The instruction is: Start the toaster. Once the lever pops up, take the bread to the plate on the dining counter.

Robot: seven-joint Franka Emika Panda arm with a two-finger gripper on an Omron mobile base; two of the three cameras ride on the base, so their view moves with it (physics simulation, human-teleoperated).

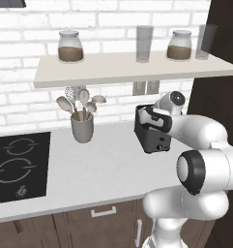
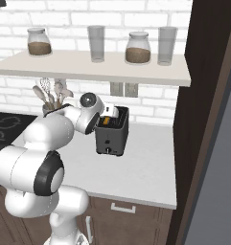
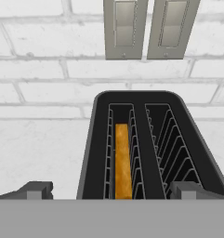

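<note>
Seemingly poised over its target, the arm in the left base view reached across the pale worktop [image 1: 103, 160] to the toaster [image 1: 152, 138], which stood near the white brick wall, right of a grey utensil holder [image 1: 82, 127] and a black hob [image 1: 19, 167]. From the right base view, the toaster [image 2: 112, 134] sat below a shelf [image 2: 93, 69] carrying jars and glasses, with a golden strip of the bread [image 2: 104, 121] showing at its top. Along the hand view, the gripper [image 3: 111, 190] had its fingertips [image 3: 36, 189] spread wide apart, straddling the toaster [image 3: 150, 144] without clamping anything; the bread [image 3: 122, 162] stood upright in the left slot, the right slot bare, two wall switches [image 3: 146, 28] above.
</note>
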